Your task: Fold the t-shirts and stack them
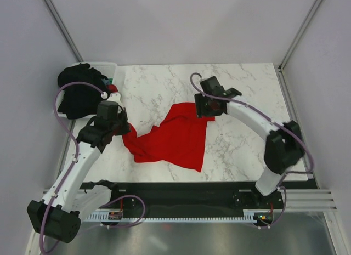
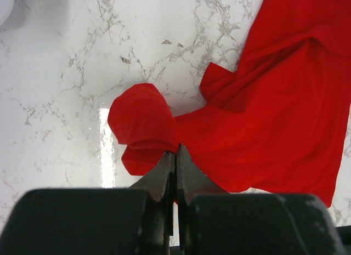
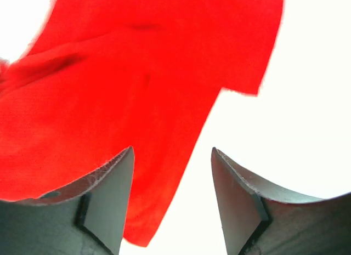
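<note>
From above, we see the red shirt (image 1: 173, 137) lying crumpled in the middle of the tabletop (image 1: 241, 85). The black shirts (image 1: 79, 93) are heaped in and over the tub (image 1: 111, 67) at the upper left. The left tool (image 1: 123, 129) is at the red shirt's left end and the right tool (image 1: 208, 109) is over its upper right corner.

In the left wrist view, the left tool (image 2: 176, 153) is pinched tight on a bunched lump of the red shirt (image 2: 274, 101), and the rest of the cloth trails off to the right.

In the right wrist view, the right tool (image 3: 172, 151) gapes wide and holds nothing. The red shirt (image 3: 137, 74) fills the upper left, and its edge runs between the fingers.

We judge that the shirt is being spread flat. To do that well, we would lower the right tool onto that edge and close on a single layer. Both tools would then draw apart evenly until the bunch opens, without lifting high.
</note>
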Controlling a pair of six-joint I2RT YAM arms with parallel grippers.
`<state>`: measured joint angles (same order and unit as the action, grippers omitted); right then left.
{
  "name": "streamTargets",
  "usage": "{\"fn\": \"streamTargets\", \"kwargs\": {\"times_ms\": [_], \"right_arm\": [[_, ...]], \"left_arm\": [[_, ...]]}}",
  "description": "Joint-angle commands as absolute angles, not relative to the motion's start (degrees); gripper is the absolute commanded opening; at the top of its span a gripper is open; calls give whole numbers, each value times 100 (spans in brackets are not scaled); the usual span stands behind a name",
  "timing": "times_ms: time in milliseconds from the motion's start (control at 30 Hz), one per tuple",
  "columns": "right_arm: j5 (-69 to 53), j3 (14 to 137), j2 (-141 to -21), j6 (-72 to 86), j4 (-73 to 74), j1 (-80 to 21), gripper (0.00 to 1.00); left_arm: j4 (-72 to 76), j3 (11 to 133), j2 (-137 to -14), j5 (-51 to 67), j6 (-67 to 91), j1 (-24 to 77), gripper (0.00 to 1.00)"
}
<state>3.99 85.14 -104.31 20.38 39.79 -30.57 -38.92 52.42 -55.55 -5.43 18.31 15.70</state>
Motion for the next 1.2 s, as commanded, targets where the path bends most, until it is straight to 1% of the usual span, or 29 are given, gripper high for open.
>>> {"fn": "streamTargets", "kwargs": {"times_ms": [0,67,100,133,200,233,300,433,700,867,967,1033,1067,1100,1167], "right_arm": [[379,7039,-8959,2653,3851,-3190,65],[186,6314,-8231,2995,3692,-3488,62],[167,5702,-8044,3354,3552,-3620,63],[150,5426,-7755,3531,3481,-3934,62],[114,4768,-7551,4048,3219,-4243,61],[97,4590,-7437,4200,3130,-4532,61],[53,4169,-7392,4586,2770,-4789,61],[149,4043,-7689,4860,2443,-5342,61],[518,4386,-8419,5018,2461,-5800,62],[852,4456,-8736,5062,2548,-5950,61],[1019,4535,-8859,5071,2671,-5968,55],[1089,4596,-8920,5080,2751,-5994,44],[1168,4640,-8956,5071,2821,-6003,37],[1195,4649,-9008,5036,2847,-6020,16],[1309,4676,-9053,5010,2935,-6038,4]], "left_arm": [[-3674,5221,-5362,-492,1705,1538,2],[-3700,5229,-5353,-431,1714,1529,2],[-3744,5238,-5292,-387,1731,1538,2],[-3788,5238,-5256,-352,1766,1538,2],[-4033,5264,-5142,-317,1942,1529,2],[-4078,5247,-5011,-221,1986,1538,2],[-4166,5159,-4861,-158,2065,1529,2],[-4193,5036,-4553,-220,2083,1529,2],[-4184,4992,-4509,-272,2118,1538,2],[-4166,4957,-4377,-299,2127,1538,2],[-4166,4957,-4359,-299,2127,1538,2],[-4157,4957,-4359,-290,2127,1547,2],[-4157,4957,-4359,-290,2127,1547,2],[-4157,4957,-4351,-299,2127,1547,2],[-4157,4948,-4351,-308,2127,1547,2]]}}
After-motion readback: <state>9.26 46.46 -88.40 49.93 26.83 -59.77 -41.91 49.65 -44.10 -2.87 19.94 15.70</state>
